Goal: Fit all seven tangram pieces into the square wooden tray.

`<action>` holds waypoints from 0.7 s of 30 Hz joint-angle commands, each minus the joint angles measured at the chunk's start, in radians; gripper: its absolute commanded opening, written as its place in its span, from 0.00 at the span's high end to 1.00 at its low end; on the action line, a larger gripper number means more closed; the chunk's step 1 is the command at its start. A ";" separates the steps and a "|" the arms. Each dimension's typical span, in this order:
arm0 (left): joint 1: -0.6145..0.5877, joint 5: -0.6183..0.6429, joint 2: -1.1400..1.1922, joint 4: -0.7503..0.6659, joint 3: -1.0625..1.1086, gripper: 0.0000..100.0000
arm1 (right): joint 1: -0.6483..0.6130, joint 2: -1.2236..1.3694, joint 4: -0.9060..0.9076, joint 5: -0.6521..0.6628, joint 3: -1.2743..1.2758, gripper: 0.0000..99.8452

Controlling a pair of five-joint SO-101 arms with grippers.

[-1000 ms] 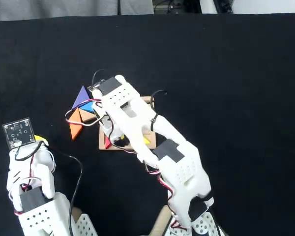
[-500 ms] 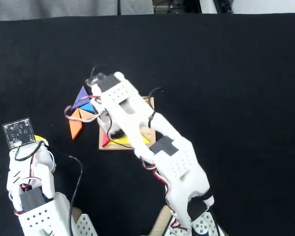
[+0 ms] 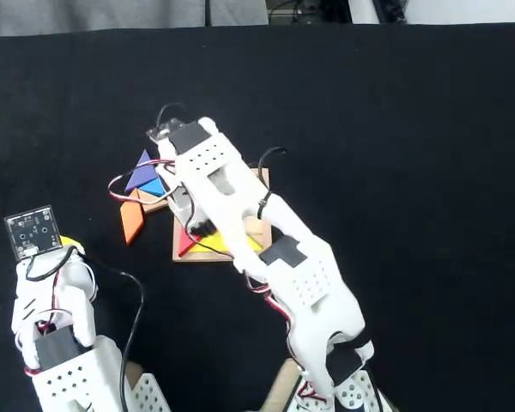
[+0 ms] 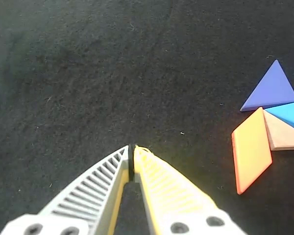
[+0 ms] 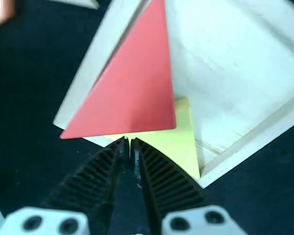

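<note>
Right arm (image 3: 240, 219) stretched forward, right hand (image 5: 129, 143) closed, left arm (image 3: 53, 300) tucked back, left hand (image 4: 133, 148) closed

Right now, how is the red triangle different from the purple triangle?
The red triangle lies across the wooden tray's rim, partly over a yellow piece. The purple triangle lies flat on the black table, outside the tray, beside a blue piece. Both are flat triangles.
</note>
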 commanded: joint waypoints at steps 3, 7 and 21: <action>0.016 -0.002 0.000 0.003 0.019 0.97 | 0.031 0.002 -0.029 0.005 0.005 0.99; 0.016 -0.002 0.000 0.003 0.019 0.97 | 0.031 0.064 -0.041 0.005 -0.031 0.99; 0.016 -0.002 0.000 0.003 0.019 0.97 | 0.041 0.133 0.041 0.002 -0.251 0.99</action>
